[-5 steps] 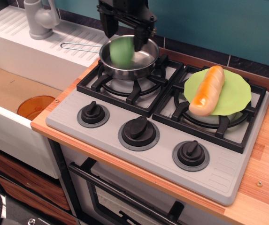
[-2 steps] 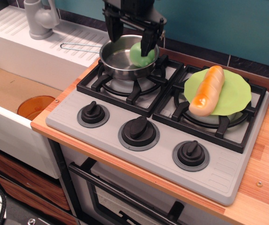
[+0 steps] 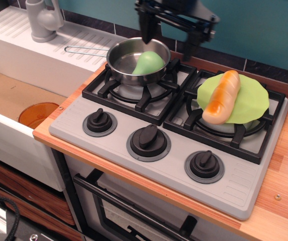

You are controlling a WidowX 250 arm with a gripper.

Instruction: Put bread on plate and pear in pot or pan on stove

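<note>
The light-green pear [image 3: 148, 64] lies inside the shiny steel pot [image 3: 125, 69] on the left grate of the grey stove [image 3: 184, 145]. The golden bread [image 3: 221, 96] lies across the lime-green plate [image 3: 252, 103] on the right grate. My black gripper [image 3: 173, 34] is open and empty, raised above and to the right of the pot, near the teal back wall. Its left finger hangs over the pot's far rim and its right finger is over the gap between the grates.
Three black knobs [image 3: 148, 139] line the stove front. A grey toy tap [image 3: 42, 20] stands on the white drainer at the back left. An orange bowl [image 3: 37, 114] sits in the sink at left. The wooden counter edge [image 3: 284, 201] runs at right.
The gripper let go of the pear, which now rests in the pot. The gripper has opened wide, risen and moved to the right.
</note>
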